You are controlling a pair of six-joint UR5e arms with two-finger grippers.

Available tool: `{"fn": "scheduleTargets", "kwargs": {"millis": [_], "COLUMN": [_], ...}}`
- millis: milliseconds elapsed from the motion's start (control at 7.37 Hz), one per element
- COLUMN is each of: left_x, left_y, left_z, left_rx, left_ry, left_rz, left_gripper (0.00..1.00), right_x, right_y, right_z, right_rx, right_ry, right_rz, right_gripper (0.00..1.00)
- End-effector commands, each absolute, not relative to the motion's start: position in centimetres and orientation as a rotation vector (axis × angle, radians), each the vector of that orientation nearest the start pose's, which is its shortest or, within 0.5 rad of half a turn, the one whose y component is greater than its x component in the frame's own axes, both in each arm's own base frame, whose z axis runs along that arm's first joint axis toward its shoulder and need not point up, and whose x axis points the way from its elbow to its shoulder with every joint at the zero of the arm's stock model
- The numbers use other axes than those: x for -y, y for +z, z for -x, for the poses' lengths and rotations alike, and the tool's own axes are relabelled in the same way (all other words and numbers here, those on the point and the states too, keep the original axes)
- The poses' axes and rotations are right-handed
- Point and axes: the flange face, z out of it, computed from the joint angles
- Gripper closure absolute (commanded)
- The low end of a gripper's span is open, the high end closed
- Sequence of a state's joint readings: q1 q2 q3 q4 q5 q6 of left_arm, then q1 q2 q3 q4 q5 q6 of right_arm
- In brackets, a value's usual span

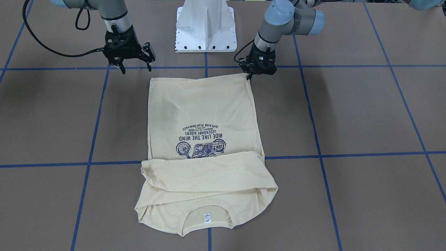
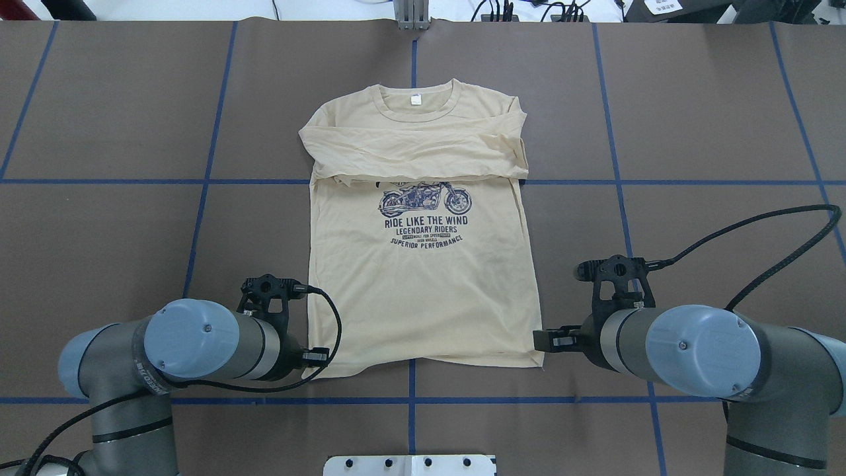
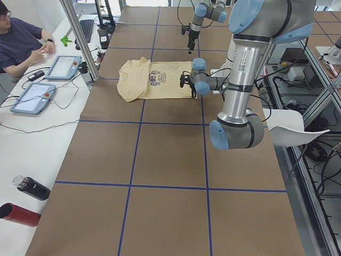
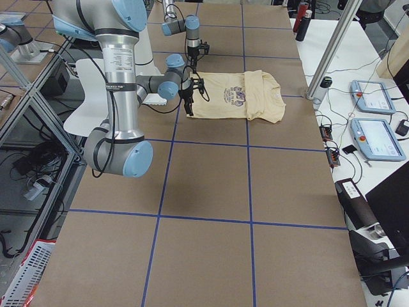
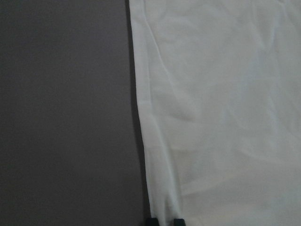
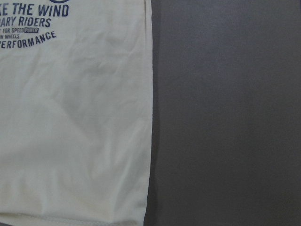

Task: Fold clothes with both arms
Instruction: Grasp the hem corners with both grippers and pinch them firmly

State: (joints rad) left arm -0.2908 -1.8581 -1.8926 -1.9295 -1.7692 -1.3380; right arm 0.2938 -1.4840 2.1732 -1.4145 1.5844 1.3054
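On table (image 1: 348, 111), one T-shirt (image 1: 202, 104) (sleeves (image 1: 209, 172) folded); left gripper (image 1: 250, 76) pinching hem (image 1: 198, 78) — right gripper (image 1: 136, 69) spread.

A robotics lab is indicated by the tape-gridded table (image 3: 170, 154), teach pendants (image 3: 63, 67), aluminium framing (image 3: 80, 40) and mounted robot arms (image 3: 240, 80).

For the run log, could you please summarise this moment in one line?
shirt flat, sleeves folded | left end effector shut on hem corner | right end effector open, off shirt
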Motion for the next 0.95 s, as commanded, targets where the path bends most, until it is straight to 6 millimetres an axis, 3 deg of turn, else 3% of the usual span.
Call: {"fn": "scheduleTargets", "kwargs": {"millis": [0,407,814], "left_x": [27.4,27.2,27.2], "left_y": [31.3,30.4,30.0], "left_z": [-52.1,-51.6,-50.9], "left_rx": [-0.990,-1.009,-1.019], "left_ry": [0.046,0.048,0.044], "left_rz": [-0.072,-0.077,-0.083], "left_gripper": [1.00,1.00,1.00], "right_x": [26.5,26.6,27.2], "right_y": [33.4,33.7,35.9], "right_z": [43.0,43.3,44.5], "right_rx": [0.806,0.809,0.840], "right_ry": [0.016,0.030,0.051], "right_rz": [-0.216,-0.212,-0.251], "right_gripper": [0.01,0.02,0.04]}}
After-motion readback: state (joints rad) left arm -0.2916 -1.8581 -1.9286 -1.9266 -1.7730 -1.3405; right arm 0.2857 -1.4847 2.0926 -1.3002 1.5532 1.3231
